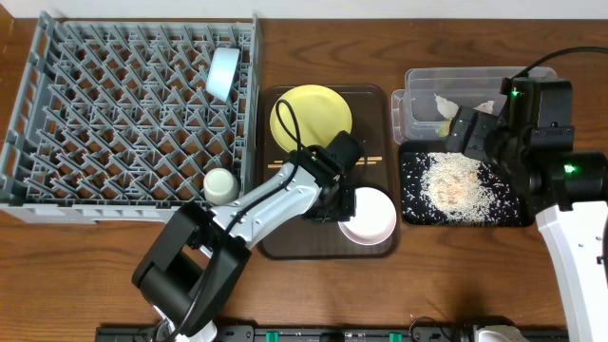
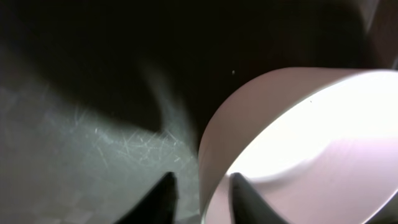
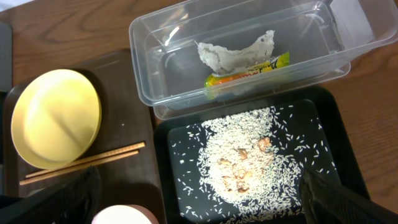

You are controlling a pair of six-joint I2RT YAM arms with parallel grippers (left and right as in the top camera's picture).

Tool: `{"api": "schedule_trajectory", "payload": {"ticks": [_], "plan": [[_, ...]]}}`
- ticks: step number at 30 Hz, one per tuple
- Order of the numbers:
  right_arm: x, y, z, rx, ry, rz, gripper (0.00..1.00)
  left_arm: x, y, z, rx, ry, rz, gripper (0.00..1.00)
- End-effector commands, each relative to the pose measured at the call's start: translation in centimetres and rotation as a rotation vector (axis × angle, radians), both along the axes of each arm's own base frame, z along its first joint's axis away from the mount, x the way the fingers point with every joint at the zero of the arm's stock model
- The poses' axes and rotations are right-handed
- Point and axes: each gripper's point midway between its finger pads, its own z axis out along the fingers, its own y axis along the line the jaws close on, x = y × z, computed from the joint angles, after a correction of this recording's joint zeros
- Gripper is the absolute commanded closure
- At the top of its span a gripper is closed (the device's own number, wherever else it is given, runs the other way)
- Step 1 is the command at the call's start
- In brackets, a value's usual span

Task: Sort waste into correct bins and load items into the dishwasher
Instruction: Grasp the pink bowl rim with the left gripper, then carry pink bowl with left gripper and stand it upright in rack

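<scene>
left gripper point(image 2: 202, 178) straddles the white bowl point(image 2: 298, 124) rim at the brown tray's point(image 1: 313, 242) near right corner, grip unclear; right gripper point(image 3: 199, 193) gapes wide over the black tray point(image 3: 333, 134).

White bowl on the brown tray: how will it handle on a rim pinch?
Probably rigid: the white bowl shows a thin, smooth wall with an even round shape. The glossy surface may slip between the fingers of the left gripper, which straddle its rim. Held at one edge, it would likely tilt. It looks empty, so it is probably light.
</scene>
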Motion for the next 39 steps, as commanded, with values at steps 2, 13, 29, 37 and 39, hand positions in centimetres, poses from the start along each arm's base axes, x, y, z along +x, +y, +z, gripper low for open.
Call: {"api": "schedule_trajectory", "payload": {"ticks": [2,13,29,37,39], "plan": [[0.1,-0.5,0.1,-0.002,-0.002,-0.024,0.01,-0.2,0.2,-0.3,0.003,0.010,-0.003,0.88],[0.1,-0.5,0.1,-0.002,-0.002,-0.024,0.01,2.5,1.1,6.5,-0.091,-0.154,0.003,0.93],[0.1,-0.5,0.1,-0.002,-0.002,-0.024,0.01,8.5,14.7,19.2,0.467,-0.846,0.099,0.92],[0.1,-0.5,0.1,-0.002,-0.002,-0.024,0.01,11.5,23.7,21.0,0.986,-0.887,0.154,0.92],[0.1,-0.5,0.1,-0.002,-0.002,-0.024,0.01,12.0,25.6,21.3,1.104,-0.873,0.173,0.92]]}}
